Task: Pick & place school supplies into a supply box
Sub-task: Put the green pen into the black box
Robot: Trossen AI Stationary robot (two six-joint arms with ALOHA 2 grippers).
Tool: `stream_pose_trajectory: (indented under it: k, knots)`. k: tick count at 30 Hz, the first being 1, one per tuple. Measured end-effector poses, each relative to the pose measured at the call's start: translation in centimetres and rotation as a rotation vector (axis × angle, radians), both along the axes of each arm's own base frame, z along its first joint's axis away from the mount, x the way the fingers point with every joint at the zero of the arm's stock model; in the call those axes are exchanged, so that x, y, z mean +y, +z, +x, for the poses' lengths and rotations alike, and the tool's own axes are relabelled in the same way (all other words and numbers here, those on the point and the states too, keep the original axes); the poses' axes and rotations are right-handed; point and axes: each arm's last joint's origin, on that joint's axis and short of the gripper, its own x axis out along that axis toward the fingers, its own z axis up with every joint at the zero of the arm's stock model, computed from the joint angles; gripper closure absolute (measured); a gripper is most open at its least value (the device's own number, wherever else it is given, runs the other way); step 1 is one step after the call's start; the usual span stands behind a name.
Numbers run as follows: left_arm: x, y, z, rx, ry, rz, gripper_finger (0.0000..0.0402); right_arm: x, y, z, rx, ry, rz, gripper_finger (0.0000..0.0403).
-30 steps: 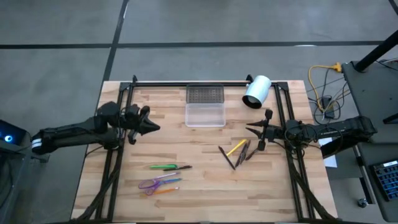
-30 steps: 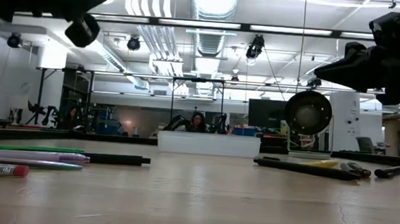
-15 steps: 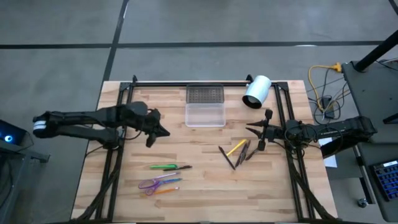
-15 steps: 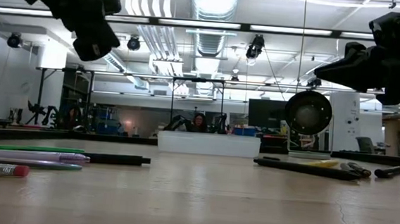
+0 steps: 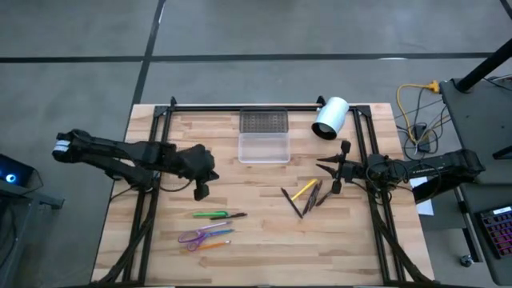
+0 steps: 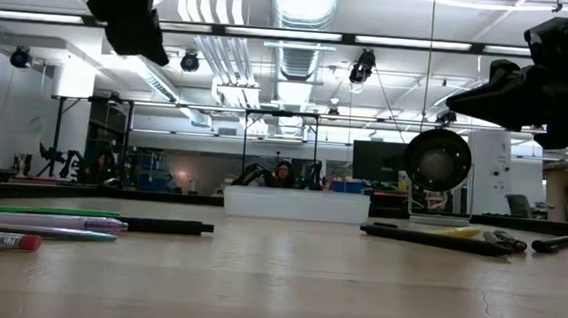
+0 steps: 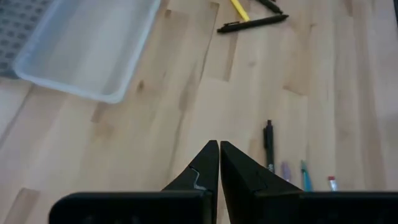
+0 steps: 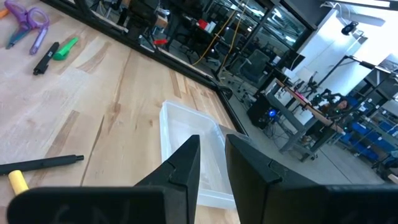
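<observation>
- Bare tabletop (image 5: 256, 192) lies between the left hand (image 5: 201, 190) and the box (image 5: 264, 147).
- Green pen (image 5: 210, 214) and scissors (image 5: 196, 235) lie near that hand.
- Right hand (image 5: 329, 174) hangs beside the pens (image 5: 308, 196); white cylinder (image 5: 330, 118) stands behind.

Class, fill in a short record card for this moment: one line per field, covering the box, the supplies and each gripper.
supply box: clear supply box, nothing seen in it, at the table's far middle
near-left group: green pen, purple-handled scissors
right group: yellow pencil among dark pens
left gripper: left gripper shut, above bare wood beyond the green pen
right gripper: right gripper slightly open, beside the right group
</observation>
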Motion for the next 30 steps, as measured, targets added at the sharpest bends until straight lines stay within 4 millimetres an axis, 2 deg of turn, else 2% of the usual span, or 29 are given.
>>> stream_pose_trajectory:
  k: [4,8,12,18,24,30]
  knots:
    - [-1.4,0.1,1.5,0.030,-0.068,0.017,0.0402,0.0,0.0,0.0,0.000,0.000,0.000,0.0335]
    - [-2.0,0.5,2.9,0.060,-0.077,0.051,0.0402,0.0,0.0,0.0,0.000,0.000,0.000,0.0335]
    - [-2.6,-0.3,3.1,0.226,-0.089,0.068,0.0402,0.0,0.0,0.0,0.000,0.000,0.000,0.0335]
    - [-4.2,-1.6,3.6,0.315,-0.088,0.053,0.0402,0.0,0.0,0.0,0.000,0.000,0.000,0.0335]
    - [-7.0,-2.8,3.0,0.359,-0.097,0.021,0.0402,0.0,0.0,0.0,-0.001,0.000,0.001,0.0335]
    - [-9.5,-3.0,1.5,0.376,-0.132,-0.004,0.0402,0.0,0.0,0.0,0.000,0.000,0.000,0.0335]
